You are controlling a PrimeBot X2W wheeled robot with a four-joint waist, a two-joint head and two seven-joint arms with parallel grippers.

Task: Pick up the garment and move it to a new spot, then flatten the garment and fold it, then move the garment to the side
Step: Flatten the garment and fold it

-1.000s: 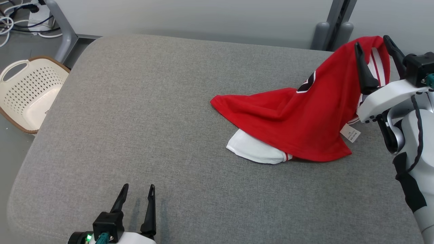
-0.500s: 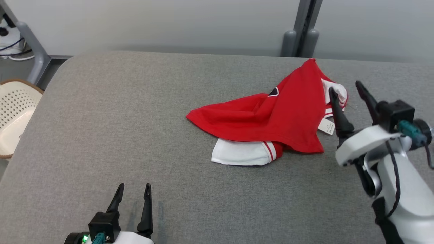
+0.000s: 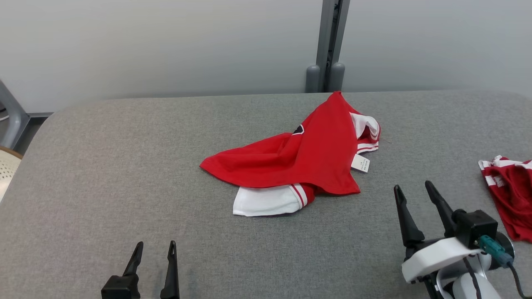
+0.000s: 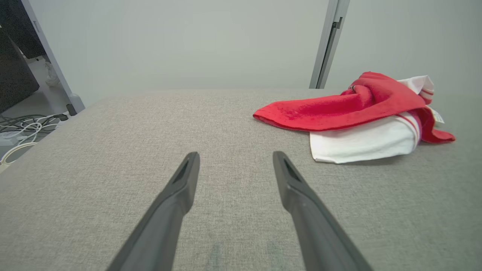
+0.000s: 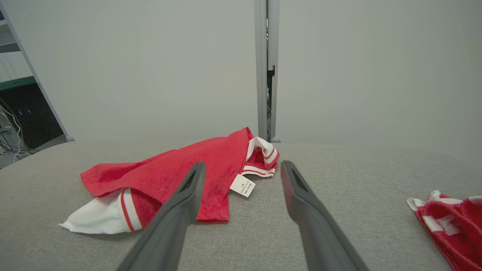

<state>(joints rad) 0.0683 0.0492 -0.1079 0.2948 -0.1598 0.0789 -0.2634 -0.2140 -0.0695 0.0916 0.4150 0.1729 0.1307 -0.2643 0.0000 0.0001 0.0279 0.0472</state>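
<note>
While the garment (image 3: 299,162) lay bunched mid-way across the desk (image 3: 124,166), long axis left-to-right, the right claw (image 3: 412,185) — wide open, empty — sat nearer its tagged end; left claw (image 3: 156,243) gaped empty too.

The right hand (image 3: 412,187) has slim black fingers (image 3: 405,220), a white shell (image 3: 432,253), a teal plug (image 3: 490,246) and a dark cable (image 3: 513,276).

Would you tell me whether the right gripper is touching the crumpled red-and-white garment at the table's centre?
Apart. The head view shows bare grey table between the open right gripper and that garment.
</note>
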